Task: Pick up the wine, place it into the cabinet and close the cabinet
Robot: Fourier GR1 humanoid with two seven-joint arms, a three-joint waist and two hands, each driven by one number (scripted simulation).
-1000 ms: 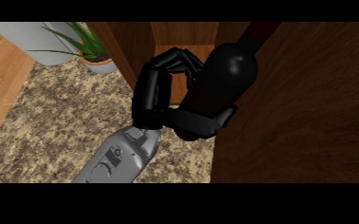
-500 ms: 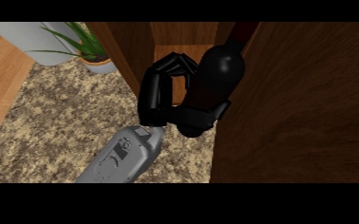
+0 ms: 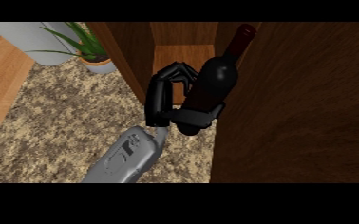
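Since half second ago: left hand (image 3: 170, 105) with wine bottle (image 3: 214, 83) pushed further toward cabinet (image 3: 126, 52) opening, forearm lower. Fingers and thumb curled round bottle's lower body. Bottle tilted, neck against open door (image 3: 288, 104); wide gap to cabinet's left wall. Potted plant (image 3: 88, 52) left of cabinet.

Home kitchen, speckled rug (image 3: 63, 118), wooden cabinet (image 3: 294, 104), potted plant (image 3: 88, 50)

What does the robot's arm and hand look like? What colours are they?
One arm shows. Its forearm is a smooth, light grey shell, rounded and chunky, with a small dark marking printed on top. At its end sits a glossy black hand built from slim, jointed segments, with thin fingers and a thicker thumb piece. No cables or sleeves are visible.
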